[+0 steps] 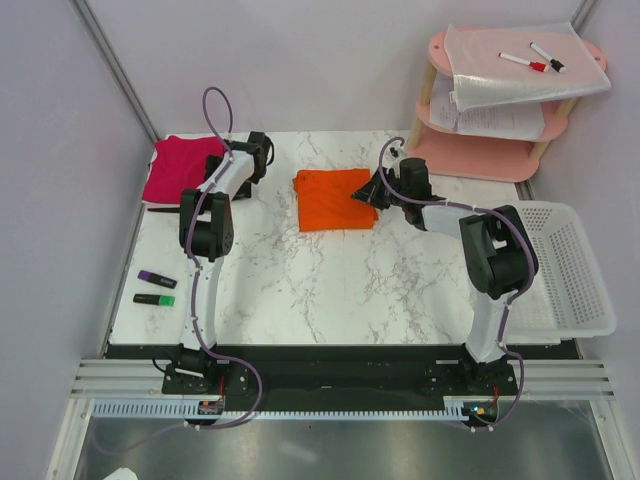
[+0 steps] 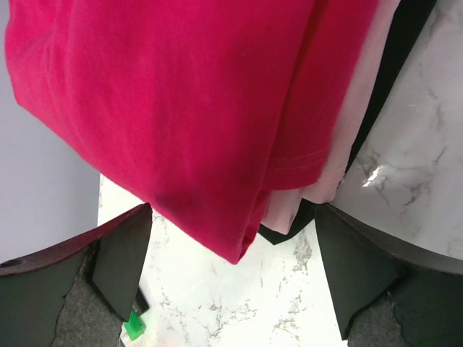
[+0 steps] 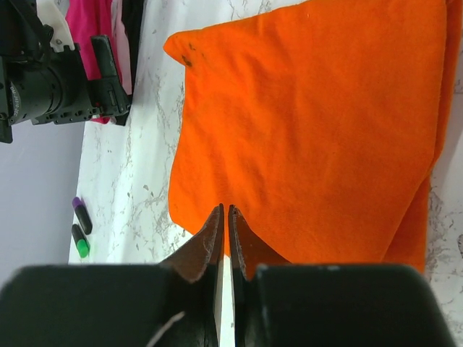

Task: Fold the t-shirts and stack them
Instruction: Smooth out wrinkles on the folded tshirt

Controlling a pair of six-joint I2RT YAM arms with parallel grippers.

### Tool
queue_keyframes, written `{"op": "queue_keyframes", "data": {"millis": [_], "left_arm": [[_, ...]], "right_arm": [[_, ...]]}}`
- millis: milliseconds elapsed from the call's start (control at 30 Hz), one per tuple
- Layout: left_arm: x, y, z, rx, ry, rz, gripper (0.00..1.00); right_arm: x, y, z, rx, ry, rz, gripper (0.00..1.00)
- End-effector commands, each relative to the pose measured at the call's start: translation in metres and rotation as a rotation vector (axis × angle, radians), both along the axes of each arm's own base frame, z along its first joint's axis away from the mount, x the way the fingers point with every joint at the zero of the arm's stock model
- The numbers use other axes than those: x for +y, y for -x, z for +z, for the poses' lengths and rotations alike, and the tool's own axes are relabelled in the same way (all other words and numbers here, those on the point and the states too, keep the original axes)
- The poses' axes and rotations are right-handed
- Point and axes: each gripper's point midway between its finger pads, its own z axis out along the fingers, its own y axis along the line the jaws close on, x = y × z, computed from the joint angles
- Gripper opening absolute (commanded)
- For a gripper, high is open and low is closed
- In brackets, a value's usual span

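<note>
A folded orange shirt (image 1: 335, 200) lies mid-table toward the far side, and a pink stack (image 1: 180, 168) sits far left. The left gripper (image 2: 233, 217), jaws apart, hovers at the stack. The right gripper (image 3: 225, 211), closed, is at the shirt's right edge. The cloth is soft, light and floppy, probably best pinched along a folded edge.

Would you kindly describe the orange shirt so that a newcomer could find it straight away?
Start at the marble table and look toward its far edge, near the middle. The orange shirt lies there folded flat, its right edge at the right tool. Unlike the pink shirt topping the pile in the far left corner, it lies alone.
</note>
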Motion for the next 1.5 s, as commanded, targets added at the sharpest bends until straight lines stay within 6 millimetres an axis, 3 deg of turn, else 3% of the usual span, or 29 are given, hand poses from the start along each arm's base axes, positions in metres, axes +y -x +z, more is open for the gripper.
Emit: {"op": "queue_keyframes", "data": {"millis": [0,333,467,567,600,633,700,933,1033,1233,1367,1433,1467], "left_arm": [[-0.008,-0.011,0.02,-0.077,0.04,-0.035,1.0],[0.0,-0.017,-0.014,-0.012,0.029,-0.047,0.99],[0.025,-0.008,-0.019,0.009,0.026,0.017,0.9],[0.042,-0.001,-0.021,0.022,0.051,0.065,0.63],[0.043,0.001,-0.021,0.027,0.068,0.072,0.35],[0.042,0.0,-0.023,0.021,0.104,0.074,0.17],[0.039,0.0,-0.023,0.018,0.138,0.072,0.02],[-0.012,-0.001,-0.024,0.017,0.279,-0.011,0.02],[-0.043,0.001,-0.022,0.019,0.286,-0.064,0.02],[-0.127,0.004,-0.017,0.007,0.344,-0.197,0.02],[-0.151,0.008,-0.011,-0.003,0.414,-0.197,0.02],[-0.161,0.009,-0.005,-0.018,0.476,-0.195,0.11],[-0.163,0.009,0.0,-0.026,0.496,-0.196,0.32]], "right_arm": [[0.006,-0.003,-0.004,-0.005,-0.044,0.02,0.11],[0.01,-0.005,-0.009,0.013,-0.1,0.03,0.11],[0.008,-0.005,-0.006,0.011,-0.104,0.03,0.11],[0.008,-0.004,-0.004,0.01,-0.11,0.034,0.11],[0.008,-0.004,-0.003,0.012,-0.114,0.032,0.11],[0.008,-0.004,-0.003,0.01,-0.116,0.032,0.11],[0.009,-0.002,-0.002,0.015,-0.123,0.037,0.11],[0.008,0.004,-0.002,0.016,-0.127,0.038,0.11],[0.007,0.007,-0.003,0.019,-0.125,0.039,0.12],[0.005,0.012,0.0,0.017,-0.12,0.042,0.12],[0.002,0.016,0.001,0.014,-0.112,0.043,0.12],[0.002,0.019,-0.001,0.022,-0.11,0.044,0.13],[0.001,0.019,0.0,0.019,-0.109,0.043,0.12]]}}
